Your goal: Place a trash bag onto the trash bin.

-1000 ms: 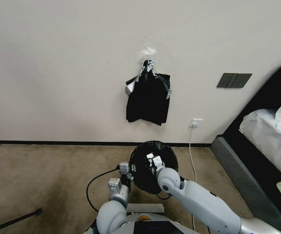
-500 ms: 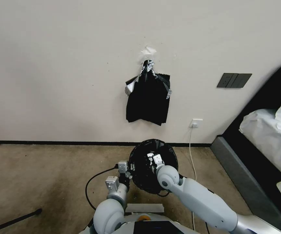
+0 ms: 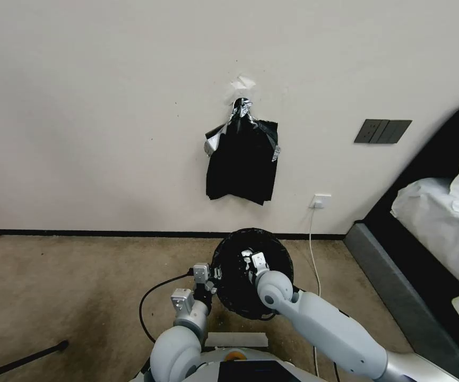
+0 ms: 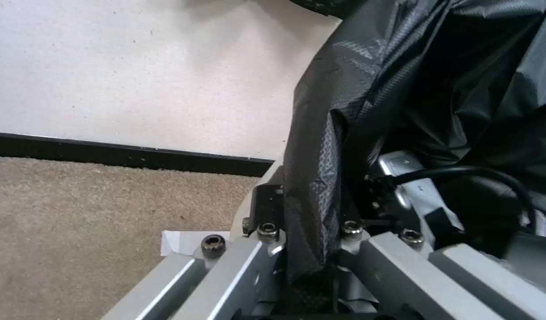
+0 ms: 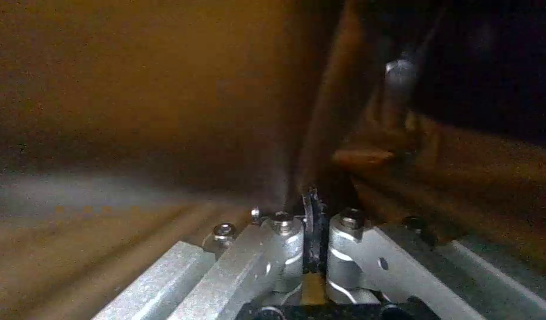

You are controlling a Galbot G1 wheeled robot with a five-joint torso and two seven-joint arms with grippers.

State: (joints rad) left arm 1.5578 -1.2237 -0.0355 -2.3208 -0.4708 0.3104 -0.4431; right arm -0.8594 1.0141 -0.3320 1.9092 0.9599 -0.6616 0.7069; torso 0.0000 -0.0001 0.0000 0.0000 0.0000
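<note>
Head view: the trash bag [image 3: 242, 294] is spread as a round black mouth directly in front of the robot, above the carpet [image 3: 80, 281] and near the base of the wall [image 3: 107, 106]. The trash bin cannot be made out beneath the black plastic. The left gripper [image 3: 211, 276] is positioned at the bag's left edge, and the right gripper [image 3: 250, 260] reaches into the bag's opening from the robot's side. In the left wrist view, the left gripper [image 4: 311, 231] has its jaws closed tight on a vertical fold of the trash bag [image 4: 344, 133], with the film pinched between the two finger blocks and rising out of them; the carpet, a dark baseboard [image 4: 107, 151] and the wall lie beyond. In the right wrist view, the right gripper [image 5: 311, 222] has its fingers pressed together on a thin dark edge of film, which is taken to be the bag wall; the surroundings are dim and blurred. On the wall above the bag hangs a flat bundle of black bags [image 3: 242, 164] gathered at a silvery top. A wall socket [image 3: 319, 201] with a white cable [image 3: 313, 249] sits to the right of it, and a bed [image 3: 441, 212] stands along the right side.
</note>
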